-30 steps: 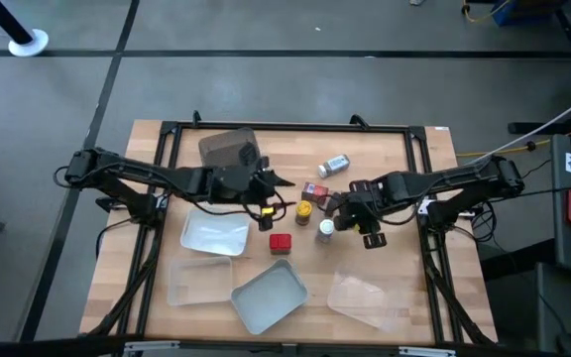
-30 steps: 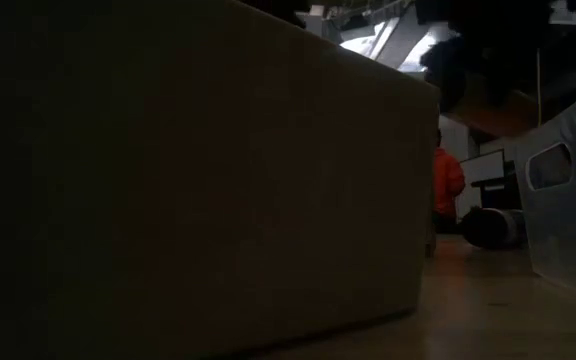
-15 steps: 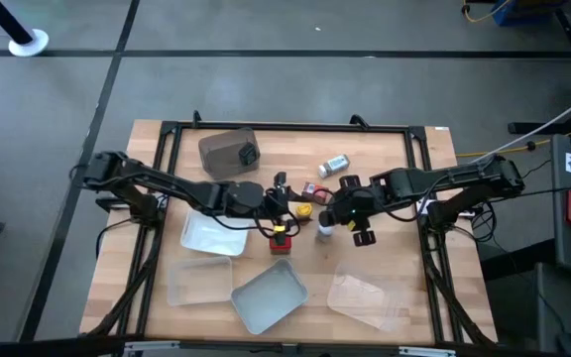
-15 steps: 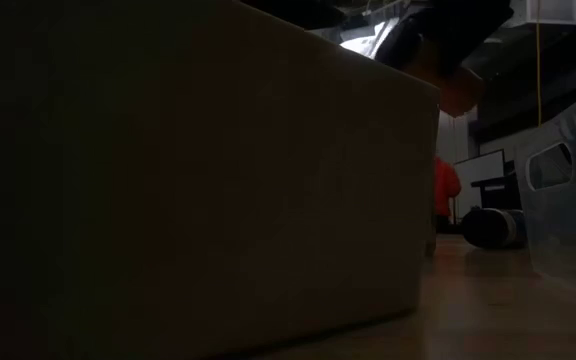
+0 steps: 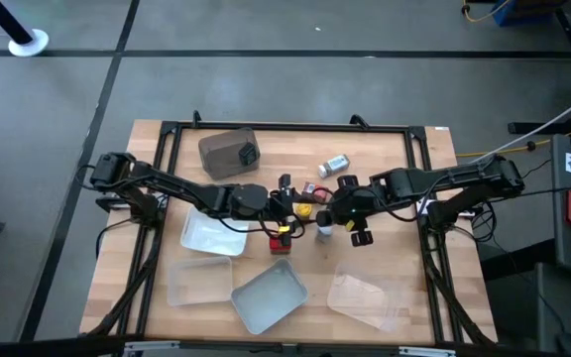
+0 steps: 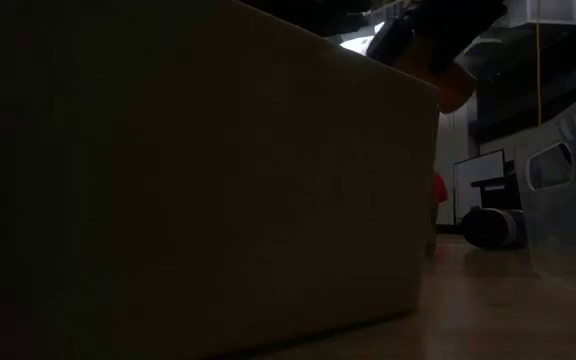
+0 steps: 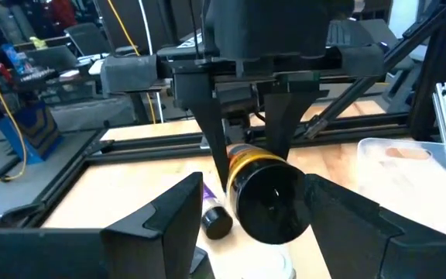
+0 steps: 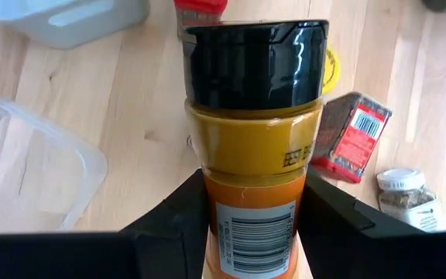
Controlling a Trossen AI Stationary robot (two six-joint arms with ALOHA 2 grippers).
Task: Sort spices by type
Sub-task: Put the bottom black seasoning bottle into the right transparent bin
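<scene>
spices (image 5: pixel 310 198) cluster mid wooden table (image 5: pixel 404 169), grey floor (image 5: pixel 266 59) around

from above we see the wooden surface (image 5: pixel 385 178) evenly and brightly lit, with soft short shadows. at surface height nearly everything is black, a dark wall (image 6: pixel 188 180) blocking the view, only a bright patch far behind. glare streaks the black lid (image 8: pixel 254 58) close up.

Black-lidded yellow spice jar (image 8: pixel 252 147), held aloft
</scene>
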